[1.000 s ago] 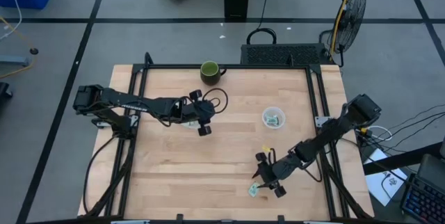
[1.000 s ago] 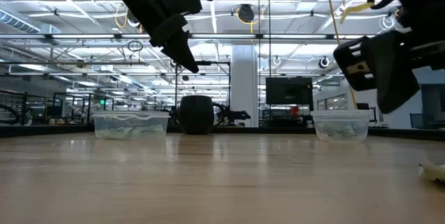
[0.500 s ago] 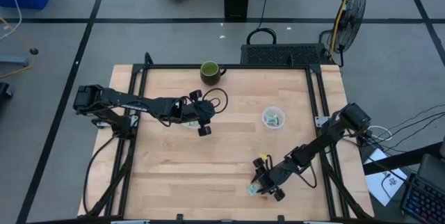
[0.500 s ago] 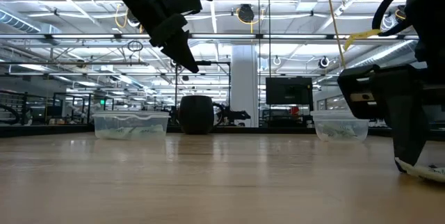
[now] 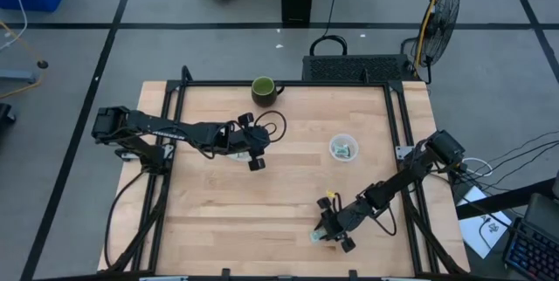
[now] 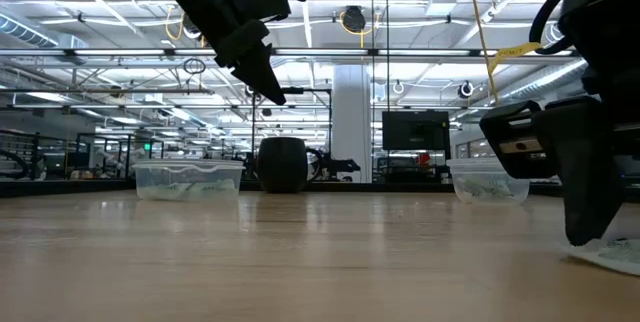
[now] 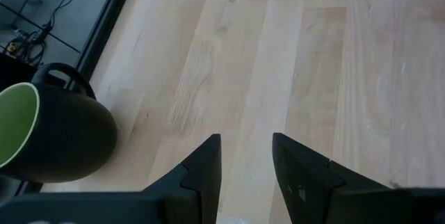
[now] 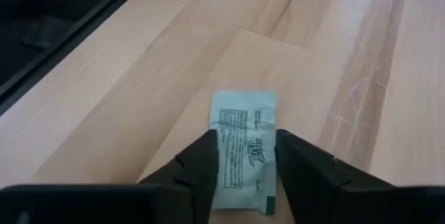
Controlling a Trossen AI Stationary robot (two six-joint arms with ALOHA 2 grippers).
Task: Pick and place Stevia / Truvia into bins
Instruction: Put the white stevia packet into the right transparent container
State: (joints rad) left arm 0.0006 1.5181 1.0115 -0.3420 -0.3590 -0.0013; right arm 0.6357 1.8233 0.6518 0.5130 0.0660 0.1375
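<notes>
One pale green and white Stevia sachet [image 8: 243,121] lies flat on the wood near the table's near edge [image 5: 316,239]. My right gripper [image 8: 245,136] is down at the table and open, one finger on each side of the sachet's near end. The sachet's edge shows beside the gripper [image 6: 585,232] in the low view [image 6: 614,253]. The round clear cup [image 5: 343,148] holds several sachets. My left gripper [image 5: 253,150] is open and hangs in the air over the rounded-square tub [image 6: 187,177], which it largely covers in the high view. My right gripper comes at the sachet slanting down from the table's right side, its fingers [image 8: 203,161] lying along the sachet's long edges [image 8: 217,140]. Whether they touch the paper cannot be told. The sachet lies flat on the table.
A dark green mug [image 5: 264,89] stands near the far edge, close to my left gripper [image 7: 245,147]. Bare wood fills the middle of the table [image 5: 288,185]. The black frame rail [image 5: 410,194] runs along the right side, by my right arm.
My right gripper has come down to the table and moved a little toward the near-left, over the sachet, so that its fingers now stand on either side of it. The sachet has stayed in place.
</notes>
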